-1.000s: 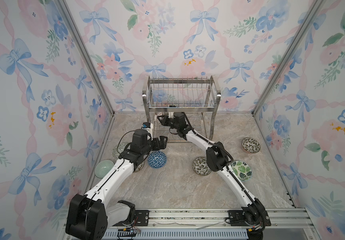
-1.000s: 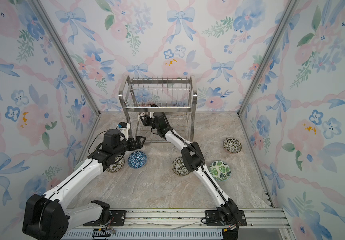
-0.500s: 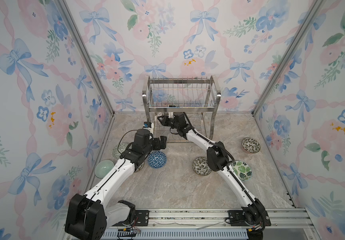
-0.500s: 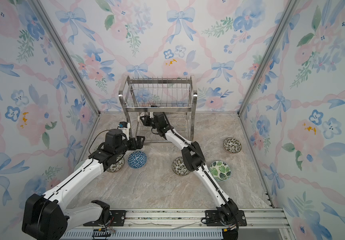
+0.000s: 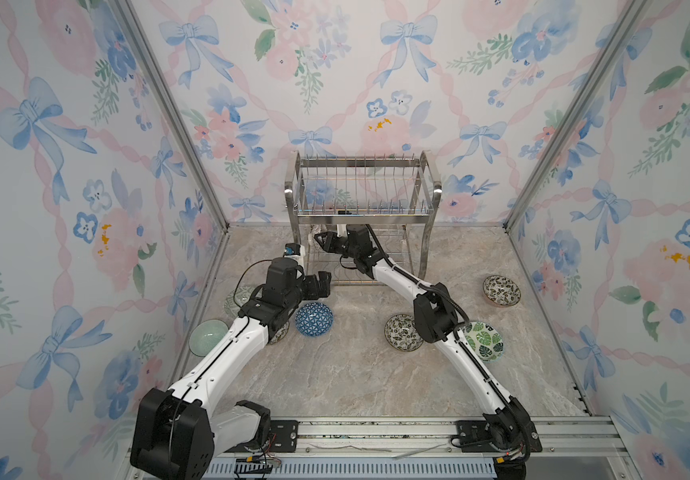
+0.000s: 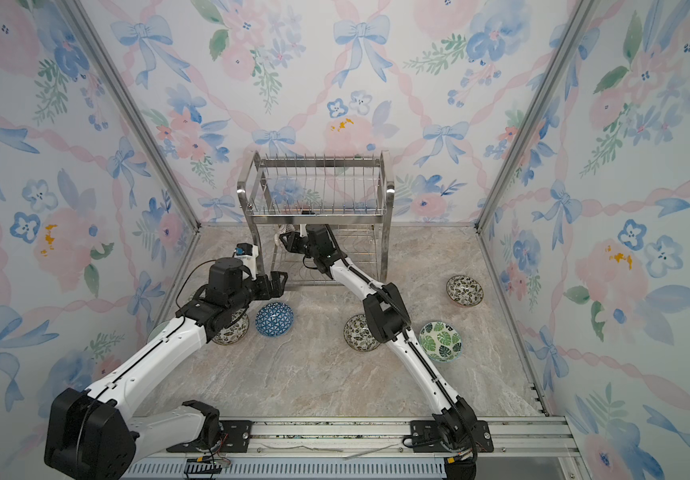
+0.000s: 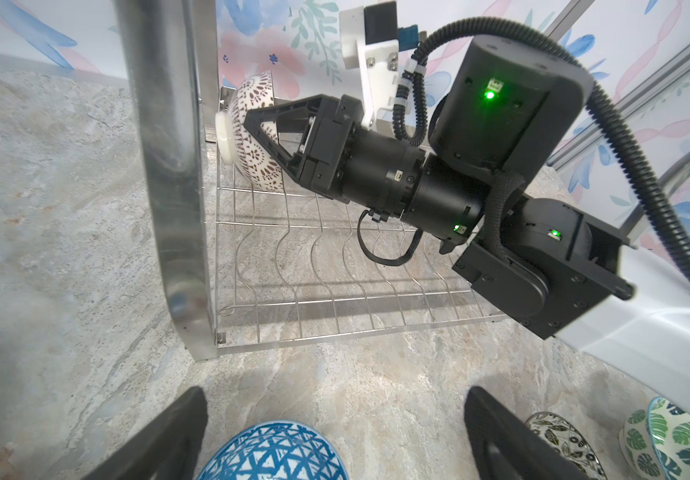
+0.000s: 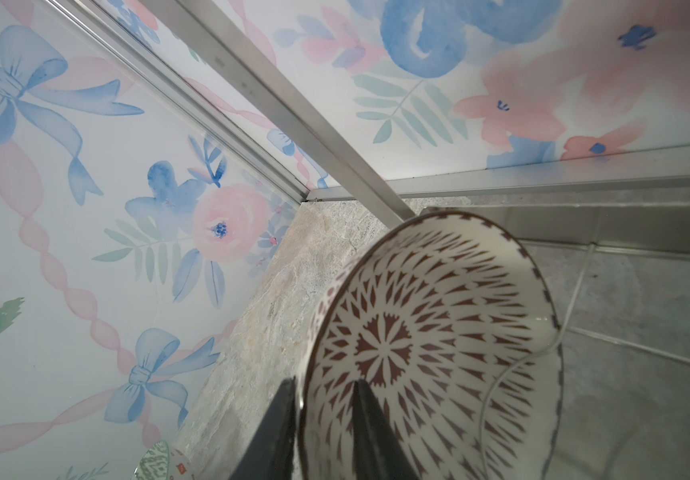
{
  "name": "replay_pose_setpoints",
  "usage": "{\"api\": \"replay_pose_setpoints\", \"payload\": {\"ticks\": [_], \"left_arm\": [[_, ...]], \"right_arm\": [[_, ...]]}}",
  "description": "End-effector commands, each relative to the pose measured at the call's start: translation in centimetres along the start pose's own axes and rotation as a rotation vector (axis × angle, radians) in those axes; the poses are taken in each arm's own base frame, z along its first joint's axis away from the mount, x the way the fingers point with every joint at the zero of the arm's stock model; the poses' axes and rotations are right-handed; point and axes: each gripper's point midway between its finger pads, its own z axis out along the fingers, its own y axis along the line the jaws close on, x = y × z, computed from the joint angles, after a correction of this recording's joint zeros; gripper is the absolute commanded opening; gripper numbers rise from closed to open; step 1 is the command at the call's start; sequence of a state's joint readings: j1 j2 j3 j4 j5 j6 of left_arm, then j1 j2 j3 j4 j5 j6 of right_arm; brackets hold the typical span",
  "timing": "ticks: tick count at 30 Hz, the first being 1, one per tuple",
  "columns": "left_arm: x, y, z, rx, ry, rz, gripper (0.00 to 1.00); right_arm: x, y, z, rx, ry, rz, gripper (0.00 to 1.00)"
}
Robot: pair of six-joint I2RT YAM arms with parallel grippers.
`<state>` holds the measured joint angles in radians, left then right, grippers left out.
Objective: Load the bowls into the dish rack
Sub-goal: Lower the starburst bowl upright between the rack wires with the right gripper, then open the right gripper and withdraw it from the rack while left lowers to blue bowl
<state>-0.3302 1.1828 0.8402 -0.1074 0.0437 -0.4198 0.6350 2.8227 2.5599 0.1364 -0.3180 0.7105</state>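
I judge the cream lattice bowl (image 8: 439, 332) slippery and brittle; my right gripper (image 8: 324, 386), narrowly parted, straddles its rim, the left gripper (image 7: 335, 401) wide open.

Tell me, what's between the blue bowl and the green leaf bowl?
In both top views: a black-and-white leafy bowl and the right arm's elbow.

The dish rack (image 5: 362, 208) stood at the table (image 5: 356, 382) rear; one bowl (image 7: 247, 93) stood on edge in its lower tier; other bowls (image 5: 314, 318) lay before it.
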Motion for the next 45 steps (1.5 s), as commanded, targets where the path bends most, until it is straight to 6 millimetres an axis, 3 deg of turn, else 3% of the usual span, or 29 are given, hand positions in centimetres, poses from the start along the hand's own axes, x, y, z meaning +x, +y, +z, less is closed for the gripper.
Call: {"api": "replay_pose_setpoints", "payload": {"ticks": [1,13,25,38,45], "left_arm": [[0.5,0.2,0.0,0.007,0.019,-0.011,0.98],[0.5,1.0,0.0,0.010,0.025,-0.043,0.98],[0.4,1.6,0.0,0.005,0.027,-0.071,0.98],[0.5,2.9,0.1,-0.031,0.028,-0.110,0.98],[1.6,3.4,0.0,-0.042,0.057,-0.164,0.98]], "right_arm": [[-3.3,3.3,-1.3,-0.038,-0.039,-0.010,0.29],[-4.3,4.4,-2.8,-0.025,-0.066,-0.035,0.32],[-3.7,4.7,-5.3,-0.011,-0.070,-0.047,0.40],[-1.5,5.9,-9.1,0.013,-0.044,-0.076,0.47],[0.4,7.1,-12.0,0.048,-0.015,-0.136,0.49]]}}
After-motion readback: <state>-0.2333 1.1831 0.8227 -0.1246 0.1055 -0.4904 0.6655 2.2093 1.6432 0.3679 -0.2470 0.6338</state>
